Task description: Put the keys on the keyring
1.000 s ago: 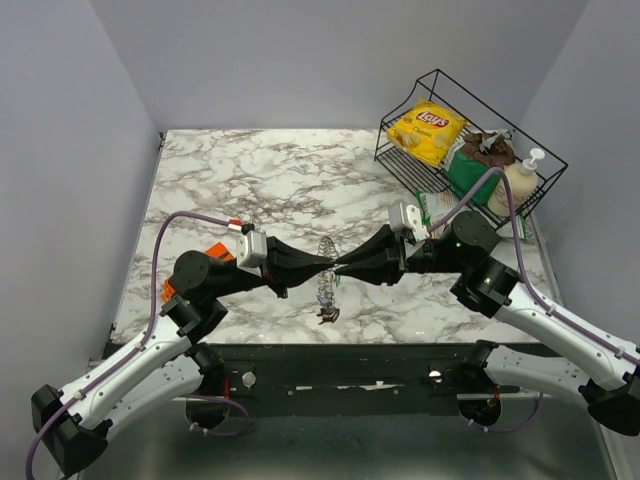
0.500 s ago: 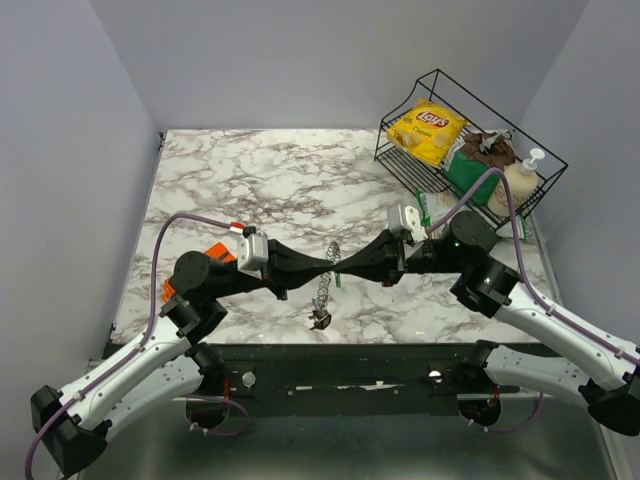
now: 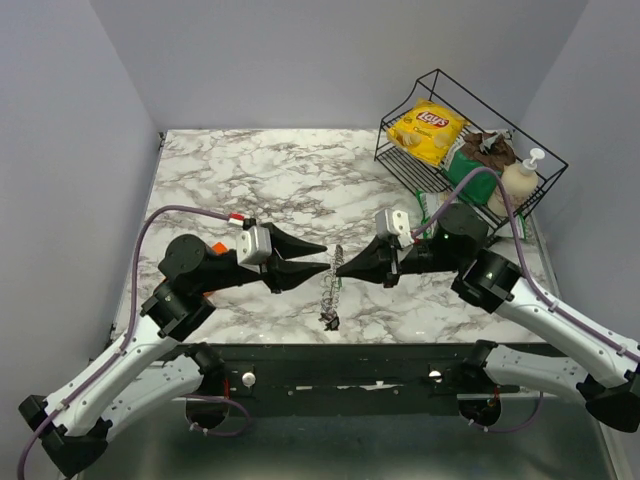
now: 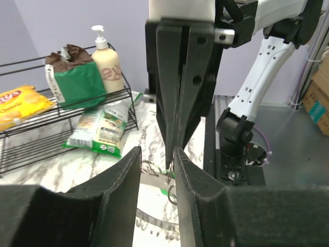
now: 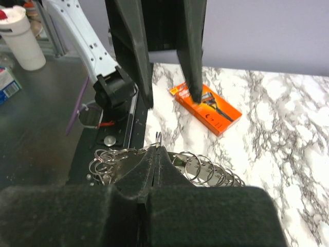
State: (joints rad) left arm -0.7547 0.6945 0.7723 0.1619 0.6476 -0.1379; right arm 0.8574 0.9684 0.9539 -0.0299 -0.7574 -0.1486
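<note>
The keyring is a thin silvery chain of linked rings hanging in the air from my right gripper, between the two grippers. My right gripper is shut on one small ring that sticks up from its tips, and the other rings trail behind it. My left gripper stands open just left of that ring, and its fingers hold nothing. A small green bit, which looks like a key's head, lies among the rings. No other keys show.
A black wire basket at the back right holds a yellow chips bag, a green bag and a pump bottle. A green-white packet lies beside it. An orange box lies by the left arm. The keyring hangs in the air above the table.
My left gripper has opened. My right gripper has closed on the ring.
</note>
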